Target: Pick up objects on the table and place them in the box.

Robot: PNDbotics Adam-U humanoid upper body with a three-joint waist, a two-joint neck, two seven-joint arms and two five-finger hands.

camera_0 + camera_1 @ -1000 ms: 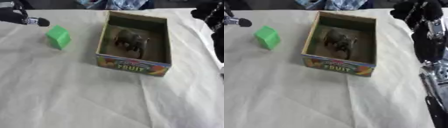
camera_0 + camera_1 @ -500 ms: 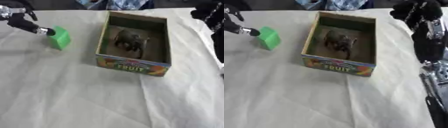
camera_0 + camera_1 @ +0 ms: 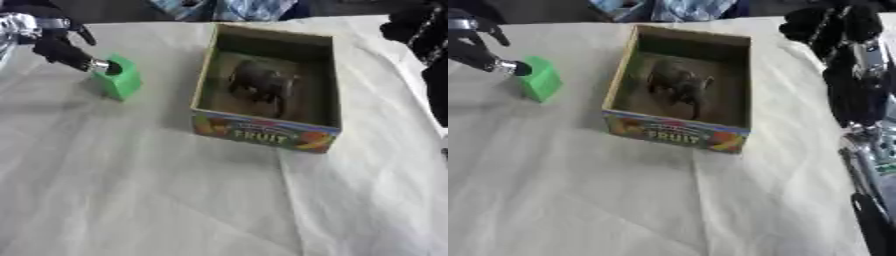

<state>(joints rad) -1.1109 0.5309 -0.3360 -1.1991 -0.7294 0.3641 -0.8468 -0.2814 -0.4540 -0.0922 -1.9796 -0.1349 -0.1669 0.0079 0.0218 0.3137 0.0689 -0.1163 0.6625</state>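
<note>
From my seat the thing that mattered was how the green block [image 3: 121, 79] lay relative to my left hand [image 3: 54, 44]. The block sat near the counter's [image 3: 175, 200] far-left corner, well left of the box [image 3: 262, 132], and the hand came at it from the far-left side with one fingertip [image 3: 111, 67] hovering above it. The rest of the fingers looked loosely spread above and behind, still open; I had no hold on the block yet. The block's tall side leaned a little, its near-right faces turned away from the hand, so I judged a thumb would have to come round the near side to pinch it. The right hand [image 3: 833, 25] was up at the far-right edge, past the box, too dark for me to tell how its fingers lay, and far from the block. A dark toy animal [image 3: 258, 85] already lay inside the box.

Against a second earlier, the left hand had come in from the counter's far-left edge, where it stood clear of the block, to hover above it. The block itself looked unmoved.
</note>
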